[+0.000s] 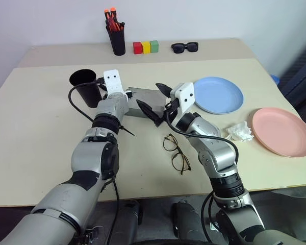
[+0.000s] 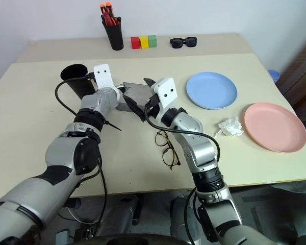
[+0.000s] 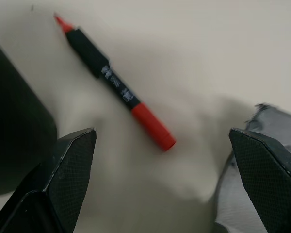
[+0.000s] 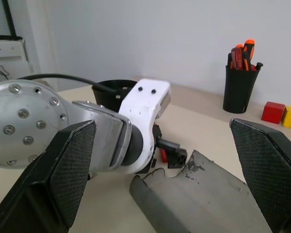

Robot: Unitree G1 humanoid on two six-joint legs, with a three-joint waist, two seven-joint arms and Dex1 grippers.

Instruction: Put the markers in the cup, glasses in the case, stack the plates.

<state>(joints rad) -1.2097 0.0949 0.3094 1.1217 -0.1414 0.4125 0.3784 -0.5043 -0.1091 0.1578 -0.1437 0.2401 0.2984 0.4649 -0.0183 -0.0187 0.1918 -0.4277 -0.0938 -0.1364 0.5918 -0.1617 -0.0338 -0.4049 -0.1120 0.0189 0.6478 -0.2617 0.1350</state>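
Note:
A red marker with a black section (image 3: pixel 116 85) lies on the table between the black cup (image 1: pixel 86 87) and the grey case (image 1: pixel 142 102). My left gripper (image 3: pixel 162 133) hangs open just above that marker, nothing between its fingers. My right gripper (image 1: pixel 155 101) is open too, raised over the case's near right end and pointing toward the left gripper. The wire-framed glasses (image 1: pixel 176 153) lie unfolded on the table near the front, below the right forearm. To the right sit the light blue plate (image 1: pixel 218 94) and, nearer the edge, the pink plate (image 1: pixel 282 131), apart from each other.
A crumpled white tissue (image 1: pixel 239 131) lies between the plates. Along the far edge stand a black pen holder with orange-capped pens (image 1: pixel 116 38), three coloured blocks (image 1: pixel 145 47) and black sunglasses (image 1: pixel 184 47). Bare tabletop (image 1: pixel 35 132) stretches to the left.

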